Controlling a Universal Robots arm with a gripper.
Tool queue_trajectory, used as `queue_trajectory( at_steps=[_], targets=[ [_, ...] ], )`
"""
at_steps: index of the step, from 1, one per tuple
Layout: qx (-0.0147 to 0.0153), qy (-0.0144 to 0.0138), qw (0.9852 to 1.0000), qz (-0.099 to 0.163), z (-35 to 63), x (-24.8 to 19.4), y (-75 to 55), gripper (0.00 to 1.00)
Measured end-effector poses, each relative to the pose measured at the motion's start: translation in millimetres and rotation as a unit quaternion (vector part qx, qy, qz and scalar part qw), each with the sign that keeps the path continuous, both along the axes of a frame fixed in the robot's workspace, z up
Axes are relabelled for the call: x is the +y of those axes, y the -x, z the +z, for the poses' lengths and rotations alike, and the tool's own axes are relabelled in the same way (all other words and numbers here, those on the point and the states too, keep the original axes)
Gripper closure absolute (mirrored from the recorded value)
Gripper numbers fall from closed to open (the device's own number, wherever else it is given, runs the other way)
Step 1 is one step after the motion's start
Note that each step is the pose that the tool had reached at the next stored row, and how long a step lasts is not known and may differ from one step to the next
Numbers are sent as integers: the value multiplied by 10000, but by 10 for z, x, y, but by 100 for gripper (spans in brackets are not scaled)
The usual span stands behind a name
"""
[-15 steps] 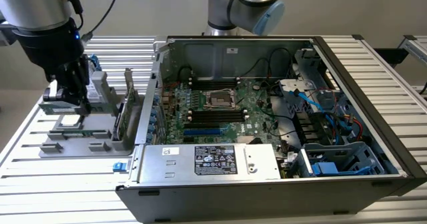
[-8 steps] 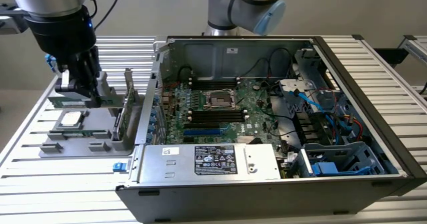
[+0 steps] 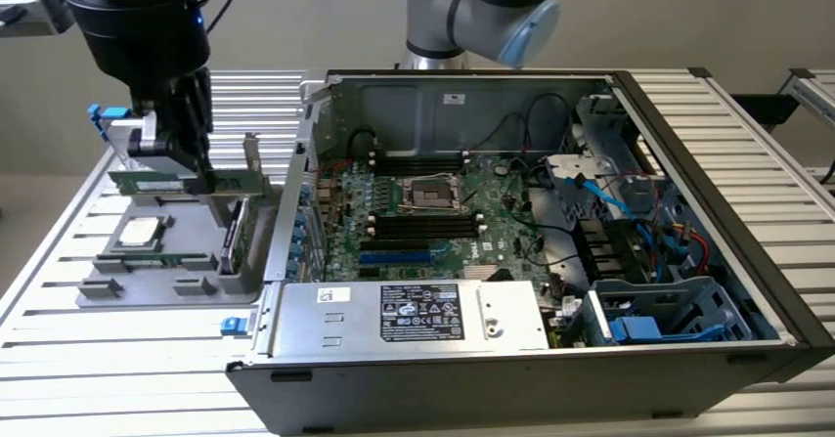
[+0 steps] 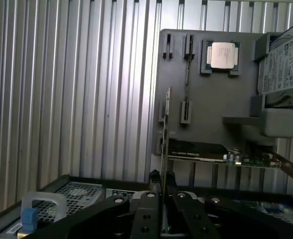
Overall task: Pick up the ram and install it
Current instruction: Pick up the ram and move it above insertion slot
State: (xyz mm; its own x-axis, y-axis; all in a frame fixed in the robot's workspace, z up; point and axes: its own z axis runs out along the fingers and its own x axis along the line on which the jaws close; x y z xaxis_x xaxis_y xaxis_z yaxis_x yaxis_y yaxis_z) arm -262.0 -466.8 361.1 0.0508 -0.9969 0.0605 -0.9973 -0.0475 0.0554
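Jaws of the gripper [image 4: 163, 185] are clamped on the ram [image 4: 164, 129], one finger pressed against each flat face. From the wrist it shows edge-on as a very thin, dark blade reaching straight out past the fingertips [image 4: 156, 178]. In the exterior view it is a long, narrow green strip [image 3: 141, 177] held level above the grey tray [image 3: 131, 295], at that view's left. The expansion card [image 3: 233, 185] is just beside it, and the open computer case [image 3: 391, 105] lies close by.
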Motion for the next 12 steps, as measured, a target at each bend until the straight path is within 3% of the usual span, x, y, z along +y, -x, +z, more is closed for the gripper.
queue_trajectory(
  at_steps=[6, 12],
  targets=[
    [1, -33, 10000, 0, 100, 0, -272, 86],
    [1, -95, 10000, 0, 168, -1, -546, 86]
  ],
)
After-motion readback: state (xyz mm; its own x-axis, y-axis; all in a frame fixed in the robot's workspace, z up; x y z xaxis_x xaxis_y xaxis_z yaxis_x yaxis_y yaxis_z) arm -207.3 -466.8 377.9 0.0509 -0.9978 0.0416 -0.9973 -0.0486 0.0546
